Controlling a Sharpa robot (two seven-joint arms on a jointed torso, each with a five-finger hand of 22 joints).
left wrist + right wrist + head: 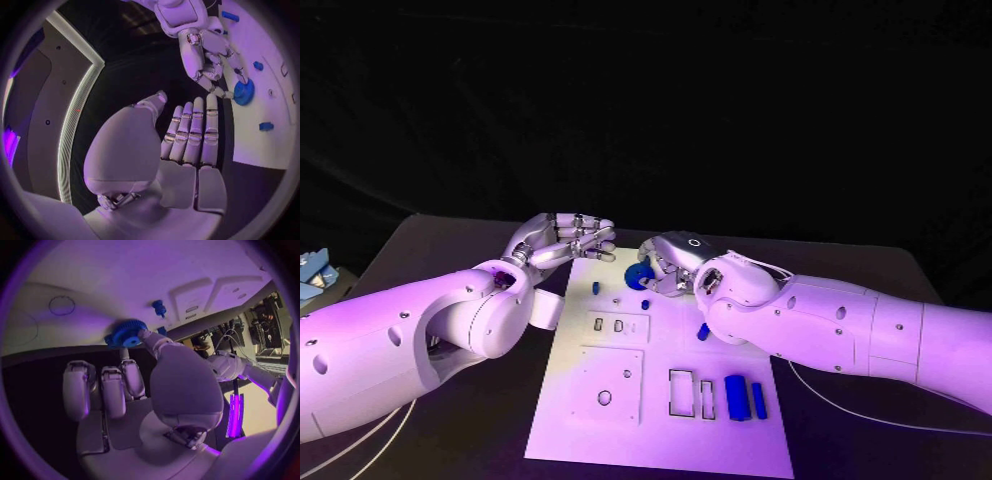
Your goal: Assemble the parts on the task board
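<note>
Blue parts are scattered over the white task board [661, 420], which lies flat in the middle of the black tabletop [877, 270]. At the board's far edge sits a round blue toothed wheel [640, 277]; the right hand [671, 264] pinches it between thumb and fingertips, its other fingers curled beside the wheel. A small blue peg [596, 287] stands on the board just beside the wheel, toward the left arm, and another small blue piece [648, 303] lies close by. Two long blue bars [737, 396] lie side by side near the board's right edge, next to two rectangular slots [682, 392]. A further blue piece [704, 331] shows partly under the right forearm, which covers that stretch of the board. A raised square plate with a round hole [604, 397] occupies the board's near left part.

The left hand [568, 241] hovers off the board's far left corner, holding nothing, its fingers straight and pressed side by side with the thumb apart.
</note>
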